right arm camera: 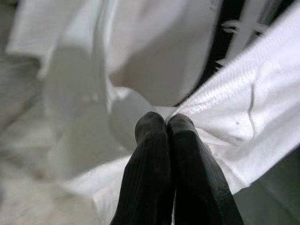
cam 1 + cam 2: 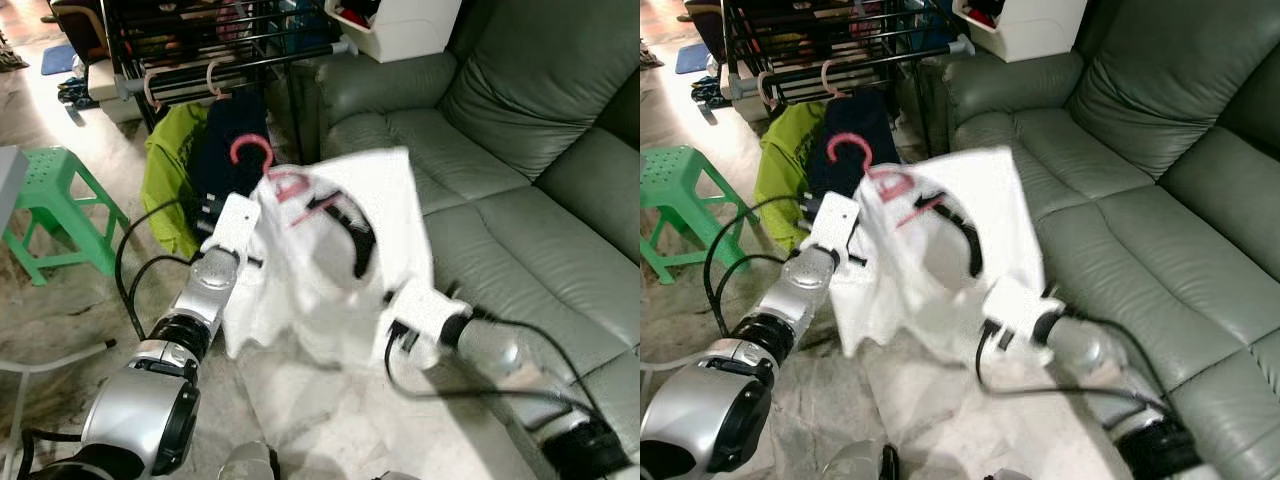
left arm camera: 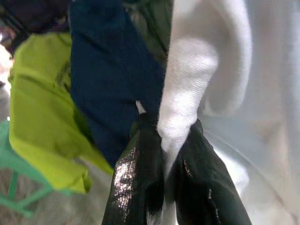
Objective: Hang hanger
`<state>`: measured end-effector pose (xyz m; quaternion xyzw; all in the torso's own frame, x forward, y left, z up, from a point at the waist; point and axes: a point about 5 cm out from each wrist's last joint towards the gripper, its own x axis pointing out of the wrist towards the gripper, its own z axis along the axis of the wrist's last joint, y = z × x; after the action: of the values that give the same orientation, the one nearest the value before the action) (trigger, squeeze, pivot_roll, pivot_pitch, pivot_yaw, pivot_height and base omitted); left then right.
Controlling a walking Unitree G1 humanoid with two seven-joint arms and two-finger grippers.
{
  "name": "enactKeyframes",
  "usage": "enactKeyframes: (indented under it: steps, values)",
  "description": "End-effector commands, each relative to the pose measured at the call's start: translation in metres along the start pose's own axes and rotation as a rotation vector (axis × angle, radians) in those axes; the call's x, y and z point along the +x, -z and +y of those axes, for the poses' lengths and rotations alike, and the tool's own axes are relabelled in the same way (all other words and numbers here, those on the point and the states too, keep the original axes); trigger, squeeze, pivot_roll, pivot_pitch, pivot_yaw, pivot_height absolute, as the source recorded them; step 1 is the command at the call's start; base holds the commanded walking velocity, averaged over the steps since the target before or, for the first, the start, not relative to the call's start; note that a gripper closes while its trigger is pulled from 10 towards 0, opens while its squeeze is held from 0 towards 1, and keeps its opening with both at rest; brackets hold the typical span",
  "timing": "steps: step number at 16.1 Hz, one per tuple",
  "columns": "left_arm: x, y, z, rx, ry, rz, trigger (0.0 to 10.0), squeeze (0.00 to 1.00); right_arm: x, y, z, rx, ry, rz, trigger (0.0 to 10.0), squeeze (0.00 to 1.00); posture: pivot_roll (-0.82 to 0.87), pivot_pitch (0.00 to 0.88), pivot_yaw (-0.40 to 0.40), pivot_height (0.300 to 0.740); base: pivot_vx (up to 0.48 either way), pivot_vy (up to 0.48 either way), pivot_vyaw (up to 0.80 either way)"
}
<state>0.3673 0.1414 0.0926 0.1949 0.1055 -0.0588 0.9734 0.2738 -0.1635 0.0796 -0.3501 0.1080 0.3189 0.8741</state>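
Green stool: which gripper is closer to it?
Left. The left gripper, pinching the white shirt, is on the green stool's side; the right gripper grips the shirt nearer the sofa.

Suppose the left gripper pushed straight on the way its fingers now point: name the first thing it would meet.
Probably the navy garment hanging on the rack, just past the white shirt pinched in the left gripper; depth is unclear.

Right gripper (image 1: 167, 123) fingers pressed together, pinching white shirt (image 1: 234, 122) fold; black trim above.
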Motion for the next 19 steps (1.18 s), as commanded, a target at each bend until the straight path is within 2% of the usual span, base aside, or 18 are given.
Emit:
enactKeyframes:
  steps: [1, 3, 5, 6, 7, 8, 9, 10, 11, 12, 13, 14, 16, 19]
  values:
    - [0.006, -0.044, 0.019, -0.015, -0.056, -0.186, 0.0, 0.00, 0.000, 0.009, -0.004, 0.016, 0.053, 0.035, 10.0, 1.00, -0.05, 0.000, 0.022, 0.740, 0.000, 0.000, 0.00]
    - [0.006, -0.052, 0.033, 0.016, -0.105, -0.236, 0.0, 0.00, -0.001, 0.018, -0.008, -0.017, 0.110, 0.080, 10.0, 1.00, -0.05, 0.000, 0.017, 0.740, 0.000, 0.000, 0.00]
    - [0.006, -0.057, 0.042, 0.031, -0.137, -0.247, 0.0, 0.00, -0.001, 0.022, -0.007, -0.045, 0.109, 0.087, 10.0, 1.00, -0.05, 0.000, 0.017, 0.740, 0.000, 0.000, 0.00]
    - [0.006, -0.061, 0.046, 0.041, -0.145, -0.268, 0.0, 0.00, -0.002, 0.022, -0.001, -0.044, 0.064, 0.079, 10.0, 1.00, -0.05, 0.000, 0.017, 0.740, 0.000, 0.000, 0.00]
    - [0.006, -0.066, 0.046, 0.098, -0.122, -0.310, 0.0, 0.00, -0.004, 0.016, 0.012, -0.009, -0.060, 0.019, 10.0, 1.00, -0.05, 0.000, 0.017, 0.740, 0.000, 0.000, 0.00]
    - [0.005, -0.068, 0.045, 0.125, -0.106, -0.329, 0.0, 0.00, -0.006, 0.014, 0.015, -0.003, -0.109, 0.002, 10.0, 1.00, -0.05, 0.000, 0.017, 0.740, 0.000, 0.000, 0.00]
    - [0.004, -0.073, 0.041, 0.198, -0.025, -0.376, 0.0, 0.00, -0.014, 0.004, 0.017, -0.016, -0.207, -0.054, 10.0, 1.00, -0.05, 0.000, 0.023, 0.740, 0.000, 0.000, 0.00]
    - [0.003, -0.073, 0.039, 0.255, 0.019, -0.390, 0.0, 0.00, -0.018, 0.000, 0.010, -0.024, -0.225, -0.068, 10.0, 1.00, -0.05, 0.000, 0.023, 0.740, 0.000, 0.000, 0.00]
    - [0.001, -0.070, 0.039, 0.334, 0.055, -0.396, 0.0, 0.00, -0.022, -0.007, -0.003, -0.020, -0.213, -0.086, 10.0, 1.00, -0.05, 0.000, 0.023, 0.740, 0.000, 0.000, 0.00]
    - [0.000, -0.068, 0.040, 0.374, 0.066, -0.403, 0.0, 0.00, -0.025, -0.010, -0.011, -0.021, -0.206, -0.096, 10.0, 1.00, -0.05, 0.000, 0.023, 0.740, 0.000, 0.000, 0.00]
    - [-0.003, -0.065, 0.040, 0.463, 0.100, -0.430, 0.0, 0.00, -0.030, -0.019, -0.029, -0.021, -0.191, -0.129, 10.0, 1.00, -0.05, 0.000, 0.023, 0.740, 0.000, 0.000, 0.00]
    - [-0.005, -0.064, 0.038, 0.515, 0.129, -0.452, 0.0, 0.00, -0.034, -0.024, -0.038, -0.011, -0.190, -0.146, 10.0, 1.00, -0.06, 0.000, 0.025, 0.740, 0.000, 0.000, 0.00]
    - [-0.013, -0.056, 0.030, 0.683, 0.258, -0.519, 0.0, 0.00, -0.046, -0.033, -0.056, 0.012, -0.212, -0.165, 10.0, 1.00, -0.06, 0.000, 0.024, 0.740, 0.000, 0.000, 0.00]
    - [-0.022, -0.037, 0.021, 0.833, 0.412, -0.529, 0.0, 0.00, -0.059, -0.040, -0.080, 0.073, -0.222, -0.188, 10.0, 1.00, -0.06, 0.000, 0.025, 0.740, 0.000, 0.000, 0.00]
